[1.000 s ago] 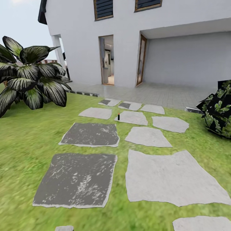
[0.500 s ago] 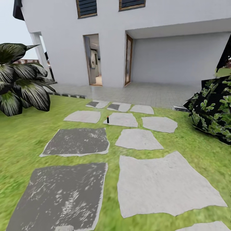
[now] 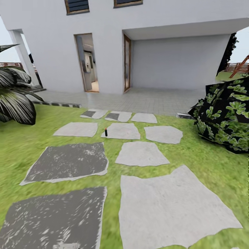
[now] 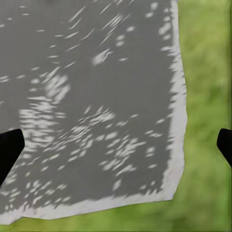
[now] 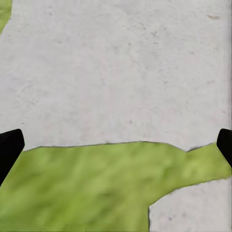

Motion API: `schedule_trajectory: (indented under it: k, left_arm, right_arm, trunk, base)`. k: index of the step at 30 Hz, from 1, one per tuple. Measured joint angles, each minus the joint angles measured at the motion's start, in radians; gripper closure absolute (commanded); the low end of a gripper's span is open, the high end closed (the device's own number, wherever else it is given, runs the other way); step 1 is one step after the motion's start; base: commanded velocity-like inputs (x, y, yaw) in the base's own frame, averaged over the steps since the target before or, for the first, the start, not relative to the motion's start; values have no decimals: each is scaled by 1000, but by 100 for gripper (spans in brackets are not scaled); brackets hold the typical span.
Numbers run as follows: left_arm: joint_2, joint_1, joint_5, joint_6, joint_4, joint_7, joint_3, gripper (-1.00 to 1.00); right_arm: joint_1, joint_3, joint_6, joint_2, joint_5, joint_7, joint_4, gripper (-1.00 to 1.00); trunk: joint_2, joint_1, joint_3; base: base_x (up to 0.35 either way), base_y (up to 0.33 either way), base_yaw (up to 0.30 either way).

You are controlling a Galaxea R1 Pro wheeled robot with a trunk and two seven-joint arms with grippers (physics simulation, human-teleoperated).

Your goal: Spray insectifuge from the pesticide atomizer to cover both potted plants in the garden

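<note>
The garden lawn (image 3: 31, 148) with grey stepping stones (image 3: 141, 154) lies ahead in the head view. A tiny dark upright object (image 3: 105, 132) stands at the edge of a far stone; it is too small to tell whether it is the pesticide atomizer. The potted plants are likely the two big plants in view. My left gripper (image 4: 116, 145) is open over a dark grey stone (image 4: 87, 96), with black fingertips (image 4: 9, 150) at the picture's sides. My right gripper (image 5: 116, 147) is open over a pale stone (image 5: 121, 63) and grass, holding nothing.
A big plant with dark striped leaves (image 3: 15, 98) stands at the left of the lawn, and a dark bush with green leaves (image 3: 224, 117) at the right. Behind the stones is a paved strip (image 3: 138, 100) and a white house with an open doorway (image 3: 87, 64).
The whole head view has shifted: the house, stones and striped plant slid left and the right bush came further in, so the camera moved. The tiny dark object stays on its stone.
</note>
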Motion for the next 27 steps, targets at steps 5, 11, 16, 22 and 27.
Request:
schedule_trajectory:
  k: [5,11,16,22,27]
  left_arm:
    - [0,0,0,0,0,0,0,-100]
    - [0,0,0,0,0,0,0,-100]
    - [0,0,0,0,0,0,0,-100]
    - [0,0,-1,0,0,0,0,-100]
    - [0,0,-1,0,0,0,0,-100]
  right_arm:
    - [0,0,0,0,0,0,0,-100]
    - [0,2,1,0,0,1,0,-100]
    - [0,5,1,0,0,1,0,-100]
    - [0,6,1,2,0,1,-1,-100]
    - [0,6,1,2,0,1,-1,-100]
  trunk:
    - [0,0,0]
    - [0,0,0]
    - [0,0,0]
    - [0,0,0]
    - [0,0,0]
  base:
    - [338,0,-93]
    - [338,-10,-12]
    - [337,-79,-1]
    - [328,-112,0]
    - [305,-138,0]
